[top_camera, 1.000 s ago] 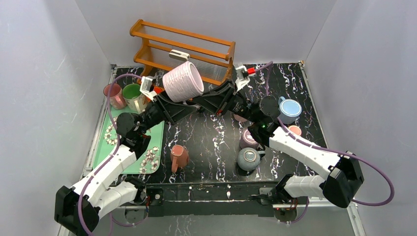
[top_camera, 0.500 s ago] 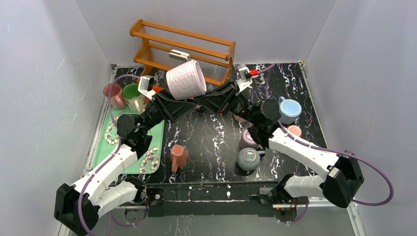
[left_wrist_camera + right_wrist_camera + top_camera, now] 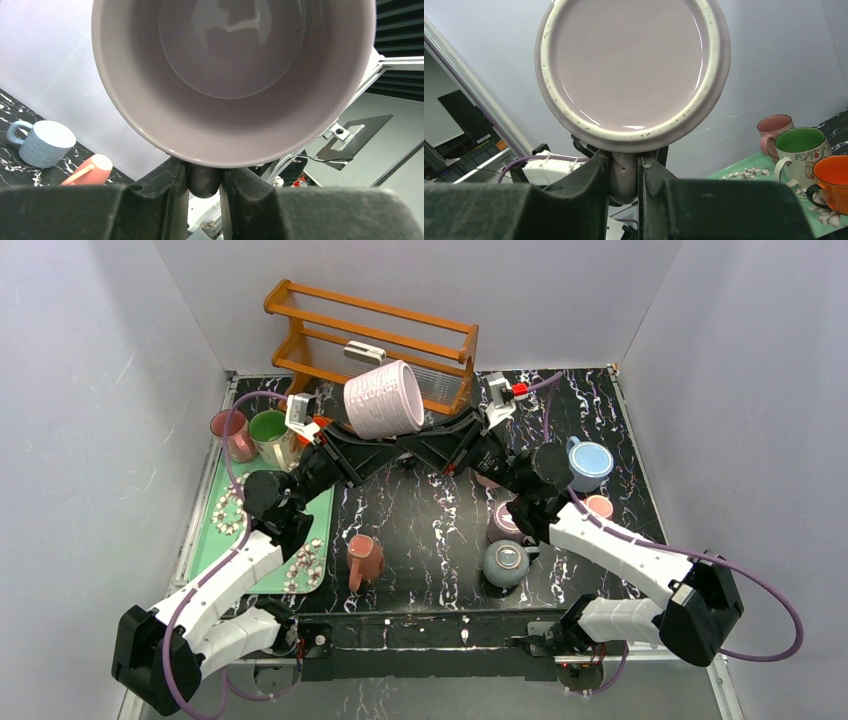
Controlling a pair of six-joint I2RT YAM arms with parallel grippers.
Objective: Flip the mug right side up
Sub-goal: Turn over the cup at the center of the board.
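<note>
hanging in mid-air over the back part of the marbled table [image 3: 430, 530], the pink ribbed mug [image 3: 378, 400] sits just in front of the wooden rack [image 3: 370, 335], well clear of the tabletop. it's tipped roughly on its side, not upright. its open mouth faces the left wrist cam, which sees straight into the pale interior, and its flat glazed base faces the right wrist cam.

both arms meet under it. the left gripper [image 3: 205, 175] is closed tight on the mug's handle [image 3: 204, 184], w/ a finger pressed to each side and the rim right above. the right gripper [image 3: 624, 167] is clamped on the same handle from the opposite side, fingers snug against it below the base ring.

the rest sits apart from the held mug. at the left edge a green tray [image 3: 215, 540] carries a pink mug [image 3: 232, 433], a green-lined mug [image 3: 268, 430] and an orange mug [image 3: 834, 182], all mouth up. a salmon mug [image 3: 365, 560] stands near the front centre, a grey mug [image 3: 505, 562] is to its right, and a blue mug [image 3: 590, 462] is further back on the right side. cannot tell which way up these last ones stand.
</note>
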